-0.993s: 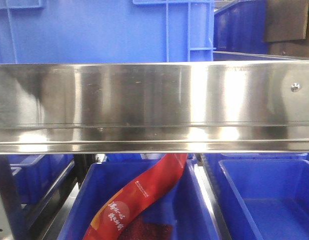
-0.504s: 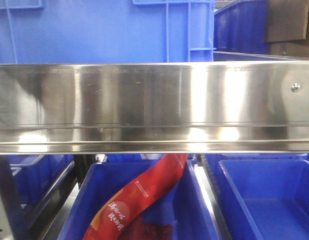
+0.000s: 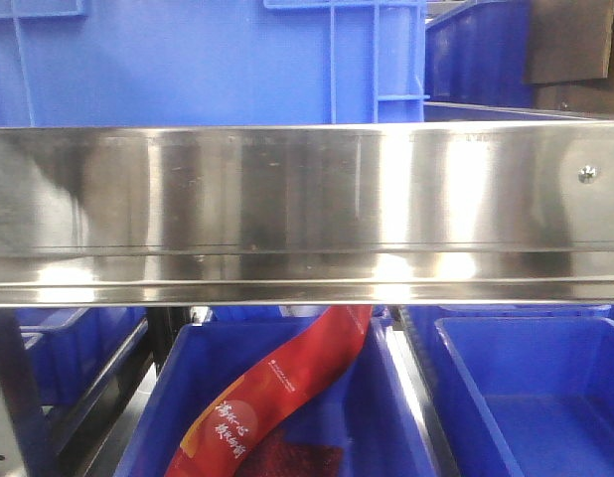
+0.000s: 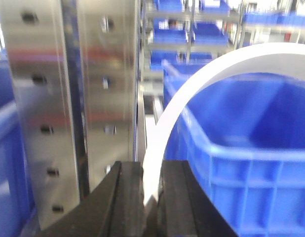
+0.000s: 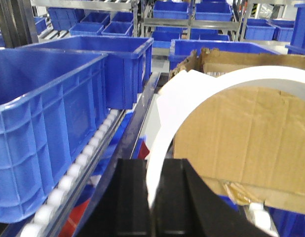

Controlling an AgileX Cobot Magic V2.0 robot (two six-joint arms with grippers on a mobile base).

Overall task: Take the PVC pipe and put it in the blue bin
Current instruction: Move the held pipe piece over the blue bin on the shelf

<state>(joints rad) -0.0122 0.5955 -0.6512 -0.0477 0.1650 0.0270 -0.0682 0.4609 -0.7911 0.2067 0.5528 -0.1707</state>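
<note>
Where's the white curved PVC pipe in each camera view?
Front: not in view.
Left wrist: white pipe clamped in left gripper, arcing up-right across a blue plastic bin.
Right wrist: white pipe clamped in right gripper, arcing before a brown cardboard box; same piece or not, cannot tell.
Shared landmark: blue plastic bins, in all three.

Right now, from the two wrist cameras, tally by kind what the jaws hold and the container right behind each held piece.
White PVC pipe: 2, left pipe piece in the left gripper, right pipe piece in the right gripper.
Blue bin: 1, behind the left piece.
Cardboard box: 1, behind the right piece.
Total: 4.
</note>
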